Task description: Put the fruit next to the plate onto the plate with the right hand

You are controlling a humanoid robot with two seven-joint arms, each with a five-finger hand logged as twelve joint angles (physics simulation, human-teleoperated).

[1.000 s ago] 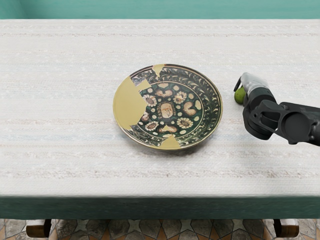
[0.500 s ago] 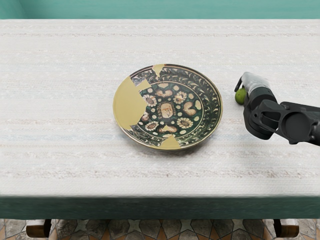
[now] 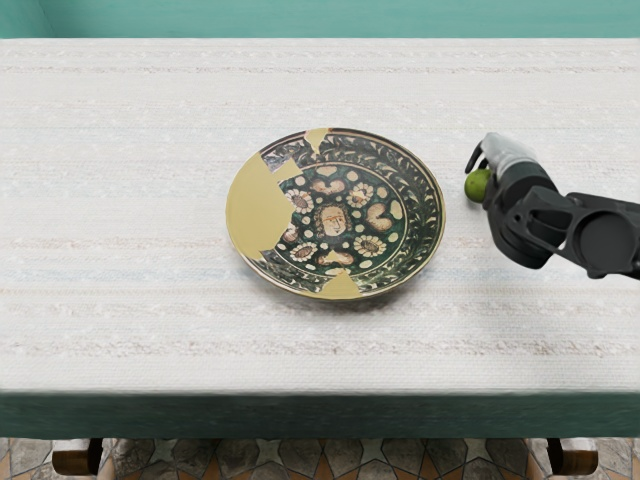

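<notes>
A wide table (image 3: pixel 120 250), covered with a pale, faintly striped cloth, is seen from above at a slant. A round plate (image 3: pixel 432 215) is set flat near the middle of the table. Its surface is painted with a dark green ground, pale flowers and a small figure at the centre, and plain yellow patches are seen on its left side, at its far rim and at its near rim.

A small green fruit (image 3: pixel 477 185) is seen just to the right of the plate, level with the plate's middle. It is kept apart from the rim by a narrow strip of cloth, so it is beside the plate and not on it. Whether it rests on the cloth or is raised off it cannot be told.

The right arm (image 3: pixel 590 230), dark and bulky, is brought in from the right edge of the picture. The right hand (image 3: pixel 500 160), pale grey at the back, is placed against the right and far side of the fruit, and the fruit is partly hidden by it. Whether the hand is closed on the fruit or merely set against it cannot be told from this view, since the inner side of the hand is turned away.
</notes>
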